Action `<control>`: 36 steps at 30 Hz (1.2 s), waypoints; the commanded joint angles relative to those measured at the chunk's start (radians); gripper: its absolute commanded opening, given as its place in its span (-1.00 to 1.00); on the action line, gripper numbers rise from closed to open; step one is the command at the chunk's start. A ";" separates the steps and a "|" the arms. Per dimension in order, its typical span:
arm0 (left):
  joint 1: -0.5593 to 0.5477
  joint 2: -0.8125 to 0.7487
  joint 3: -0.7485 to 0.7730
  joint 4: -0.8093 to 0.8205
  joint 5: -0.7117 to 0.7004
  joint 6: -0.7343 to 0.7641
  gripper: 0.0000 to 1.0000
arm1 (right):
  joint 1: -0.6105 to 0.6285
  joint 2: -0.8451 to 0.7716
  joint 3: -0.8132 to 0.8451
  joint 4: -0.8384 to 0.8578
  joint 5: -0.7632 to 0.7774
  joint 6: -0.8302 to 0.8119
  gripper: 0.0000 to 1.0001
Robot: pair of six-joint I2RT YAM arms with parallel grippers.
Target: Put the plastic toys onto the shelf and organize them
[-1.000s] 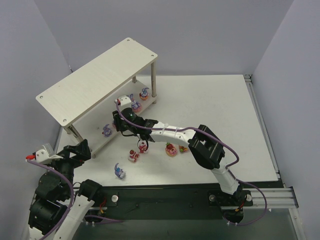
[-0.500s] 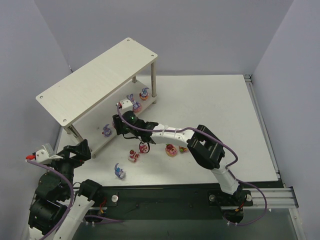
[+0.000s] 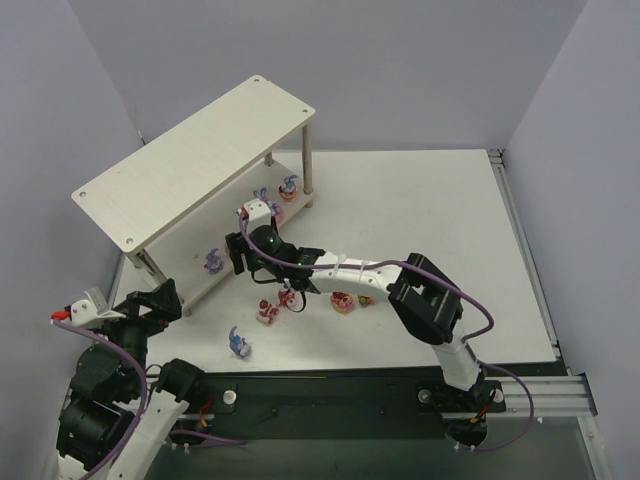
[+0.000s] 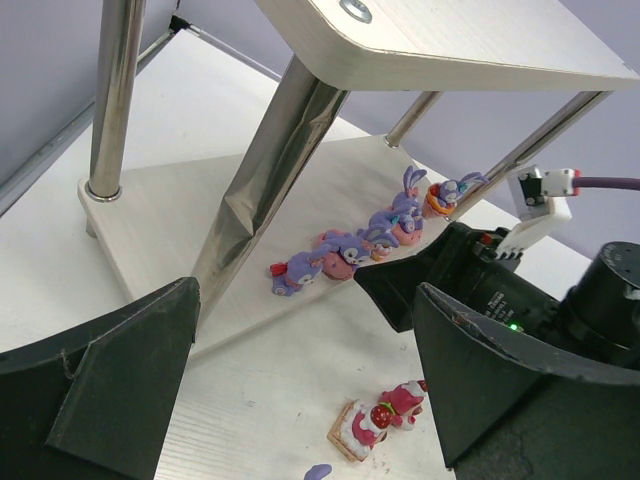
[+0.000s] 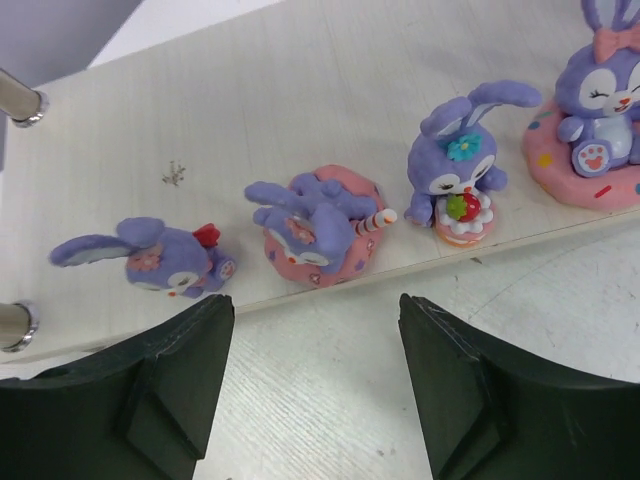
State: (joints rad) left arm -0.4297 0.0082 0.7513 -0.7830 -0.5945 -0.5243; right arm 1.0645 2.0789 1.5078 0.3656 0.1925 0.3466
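The shelf (image 3: 190,160) stands at the far left. Its lower board (image 5: 300,90) holds several purple bunnies: one lying on its side (image 5: 150,258), one toppled on a pink base (image 5: 315,230), one with a strawberry cake (image 5: 455,170) and one upright on a pink base (image 5: 595,110). My right gripper (image 5: 315,305) (image 3: 242,260) is open and empty, just off the board's front edge. My left gripper (image 4: 305,300) (image 3: 165,298) is open and empty near the shelf's near leg. A strawberry bear (image 4: 380,420) (image 3: 267,313) lies on the table.
More toys sit on the table: a red-pink bear (image 3: 288,297), another (image 3: 342,300), an orange figure (image 3: 366,298) and a purple bunny (image 3: 238,343). A shiny shelf leg (image 4: 270,180) stands close to my left gripper. The right arm's wrist (image 4: 480,290) fills the right of the left wrist view.
My right wrist has shifted slightly right and down, away from the lower board, and its elbow has moved right. The left arm and the toys have not moved.
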 commanded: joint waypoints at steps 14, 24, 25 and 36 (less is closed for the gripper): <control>-0.001 -0.020 0.005 0.010 0.028 -0.006 0.95 | 0.166 -0.416 -0.414 0.064 -0.292 -0.149 0.71; -0.001 -0.017 0.003 0.011 0.035 -0.005 0.94 | 0.207 -0.304 -0.459 0.154 -0.525 -0.166 0.71; -0.001 -0.017 0.003 0.011 0.033 -0.005 0.95 | 0.207 -0.295 -0.457 0.162 -0.530 -0.163 0.71; 0.000 -0.013 0.005 0.011 0.032 -0.003 0.94 | 0.226 -0.163 -0.426 0.207 -0.493 -0.141 0.71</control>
State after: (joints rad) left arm -0.4297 0.0082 0.7513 -0.7826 -0.5686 -0.5240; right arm 1.2839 1.8790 1.0519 0.4950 -0.3016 0.1951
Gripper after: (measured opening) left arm 0.974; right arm 0.856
